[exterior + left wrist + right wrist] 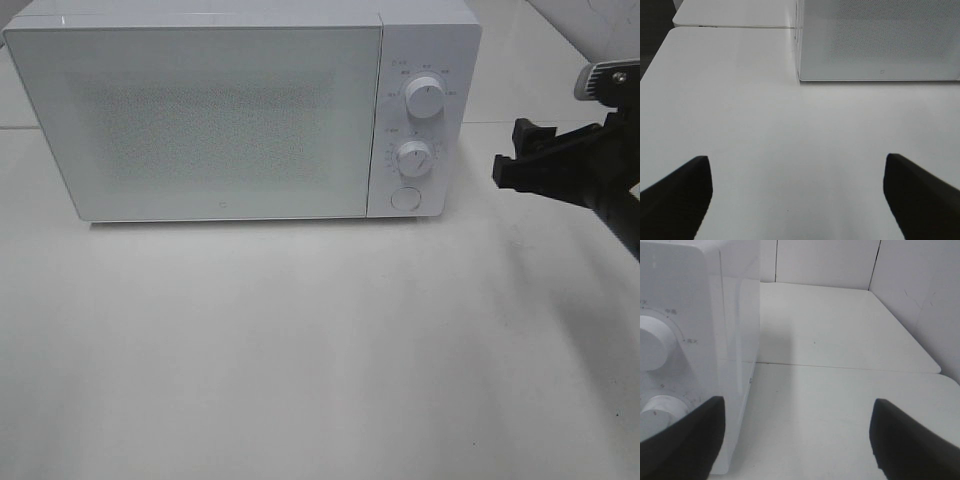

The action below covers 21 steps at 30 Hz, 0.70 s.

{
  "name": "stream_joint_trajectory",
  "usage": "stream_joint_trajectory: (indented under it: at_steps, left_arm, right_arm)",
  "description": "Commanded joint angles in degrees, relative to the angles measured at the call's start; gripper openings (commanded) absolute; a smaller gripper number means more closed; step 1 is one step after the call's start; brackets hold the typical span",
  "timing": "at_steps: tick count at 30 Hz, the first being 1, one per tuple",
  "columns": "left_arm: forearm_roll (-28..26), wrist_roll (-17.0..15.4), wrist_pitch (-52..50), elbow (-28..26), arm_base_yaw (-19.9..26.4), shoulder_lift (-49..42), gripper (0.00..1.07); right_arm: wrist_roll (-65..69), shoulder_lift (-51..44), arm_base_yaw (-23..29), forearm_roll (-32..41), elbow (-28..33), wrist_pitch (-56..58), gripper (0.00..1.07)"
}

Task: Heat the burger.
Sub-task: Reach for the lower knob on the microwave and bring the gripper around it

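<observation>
Nearest, bare white desk [320, 380], nothing on its front part. Well above it, left hand [796, 167], fingers spread wide and empty, facing the closed door [880, 45] of the microwave [200, 120] from a little way back.

Further in, right hand [797, 407], likewise spread wide with nothing between the fingers, hanging just beside the control panel and apart from it. On that panel, upper knob [426, 98], lower knob [412, 157], and a round button [404, 198] under both.

Burger nowhere in sight: not on the desk, not in either hand. Perhaps behind the frosted door, but impossible to tell through the dotted screen.

Probably the dial-setting step, judging by the right hand's place. To do it well:
- Square the fingers to one knob.
- Close evenly on its rim.
- Turn gently, without dragging the cabinet sideways.
- Steady the body with the left hand if necessary.

With no burger inside, door first.

Beyond the microwave, a second desk [840, 320] and plain wall.
</observation>
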Motion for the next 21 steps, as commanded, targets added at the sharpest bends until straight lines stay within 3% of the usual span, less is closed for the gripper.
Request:
stream_joint_trajectory:
  at_steps: [1, 3, 9, 18, 21]
  left_arm:
    - [-0.6, -0.3, -0.7, 0.2, -0.1, -1.5, 0.87]
    - [-0.6, -0.3, -0.7, 0.2, -0.1, -1.5, 0.87]
    - [-0.6, -0.3, -0.7, 0.2, -0.1, -1.5, 0.87]
    - [-0.6, -0.3, -0.7, 0.2, -0.1, -1.5, 0.87]
    - [-0.6, -0.3, -0.7, 0.2, -0.1, -1.5, 0.87]
  right_arm:
    - [-0.6, 1.1, 3.4, 4.2, 0.2, -3.2, 0.77]
    - [-0.3, 3.3, 9.2, 7.4, 0.2, -4.4, 0.77]
    - [0.2, 6.1, 15.0, 9.5, -1.8, -3.9, 0.77]
    - [0.1, 12.1, 19.0, 10.3, -6.6, -2.5, 0.77]
    - [0.1, 14.5, 19.3, 10.5, -8.9, -2.6, 0.82]
